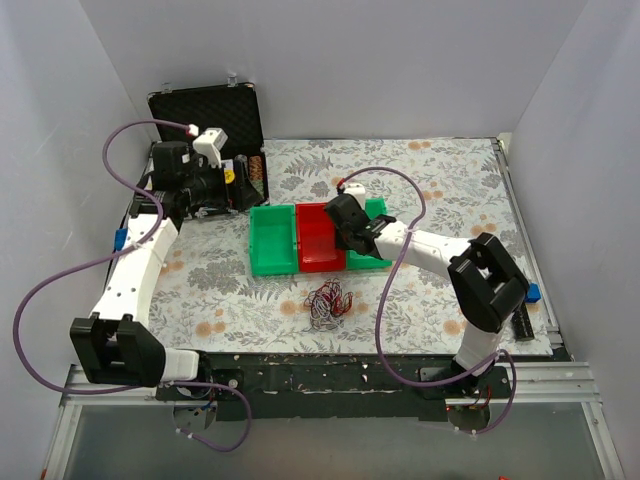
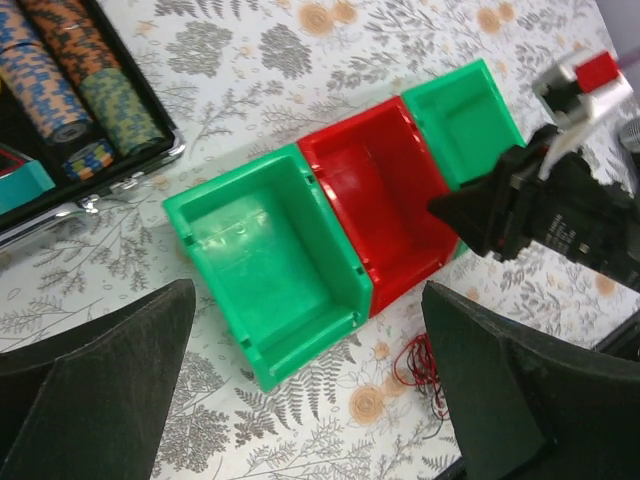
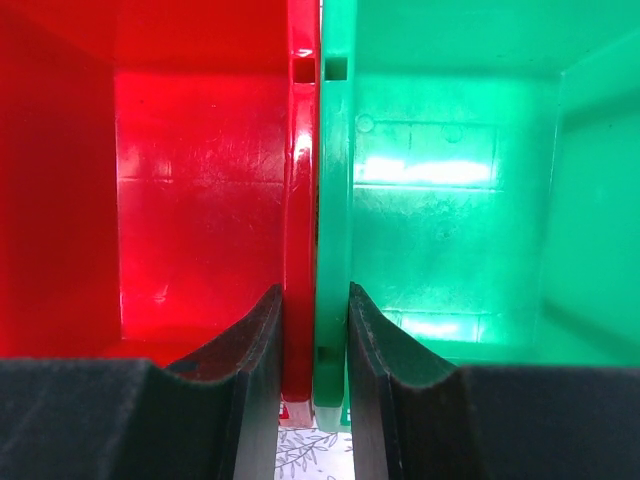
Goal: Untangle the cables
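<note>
Toward the back left, our left gripper (image 2: 308, 292) hangs with jaws wide apart, just beside the chip case (image 1: 205, 118). The cables (image 1: 328, 303) lie in 1 tangle before the 3 bins (image 1: 272, 270), untouched. Our right gripper (image 3: 314, 292) pinches the bin walls (image 3: 318, 200) where red meets green. We judge untangling not begun: it must release, then seize 1 strand.

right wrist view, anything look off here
The right gripper straddles the touching walls of the red bin and the green bin, seemingly pinching them. Meanwhile the cables lie tangled in front of the bins with neither gripper on them, which is odd for an untangling job.
</note>
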`<state>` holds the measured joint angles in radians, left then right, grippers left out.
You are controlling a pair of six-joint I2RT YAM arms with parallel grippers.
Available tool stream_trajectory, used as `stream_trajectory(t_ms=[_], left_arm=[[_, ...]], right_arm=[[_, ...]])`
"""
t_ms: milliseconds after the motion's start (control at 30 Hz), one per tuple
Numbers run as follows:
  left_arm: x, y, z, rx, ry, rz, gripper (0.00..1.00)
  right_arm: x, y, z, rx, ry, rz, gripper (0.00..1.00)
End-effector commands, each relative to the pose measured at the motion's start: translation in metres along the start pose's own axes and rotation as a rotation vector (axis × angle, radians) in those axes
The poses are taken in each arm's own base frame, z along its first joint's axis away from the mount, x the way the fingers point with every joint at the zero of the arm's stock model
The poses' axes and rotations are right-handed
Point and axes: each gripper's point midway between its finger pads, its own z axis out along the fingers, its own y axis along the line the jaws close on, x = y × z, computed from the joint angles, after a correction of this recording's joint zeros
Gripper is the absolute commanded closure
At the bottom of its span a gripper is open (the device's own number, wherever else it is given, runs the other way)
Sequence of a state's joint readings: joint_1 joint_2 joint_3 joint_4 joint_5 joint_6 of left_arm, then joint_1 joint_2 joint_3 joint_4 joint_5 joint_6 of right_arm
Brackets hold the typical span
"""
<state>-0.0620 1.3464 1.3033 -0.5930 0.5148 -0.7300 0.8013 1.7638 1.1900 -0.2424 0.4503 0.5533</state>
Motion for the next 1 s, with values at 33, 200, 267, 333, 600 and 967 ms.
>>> stream_trajectory(t_ms=[33,200,267,333,600,967], left_arm=[[0.024,-0.039,-0.005,0.089,0.045,0.134,0.02],[0.058,-0.074,0.003,0.184,0.124,0.214,0.02],[0.070,-0.084,0.007,0.218,0.152,0.242,0.02],[0.082,-0.092,0.009,0.247,0.176,0.265,0.02],[0.134,-0.127,0.013,0.380,0.271,0.314,0.02],[0.153,-0.086,0.075,0.149,0.280,0.339,0.11]], right_arm=[[-0.015,0.018,-0.018,-0.054,-0.016,0.062,0.70],[-0.041,0.009,-0.062,-0.114,-0.127,0.071,0.40],[-0.050,0.010,-0.088,-0.201,-0.190,0.082,0.35],[-0.042,0.007,-0.105,-0.275,-0.223,0.076,0.34],[0.024,0.028,-0.151,-0.699,-0.222,-0.069,0.40],[0.053,0.058,-0.148,-0.880,-0.099,-0.181,0.47]])
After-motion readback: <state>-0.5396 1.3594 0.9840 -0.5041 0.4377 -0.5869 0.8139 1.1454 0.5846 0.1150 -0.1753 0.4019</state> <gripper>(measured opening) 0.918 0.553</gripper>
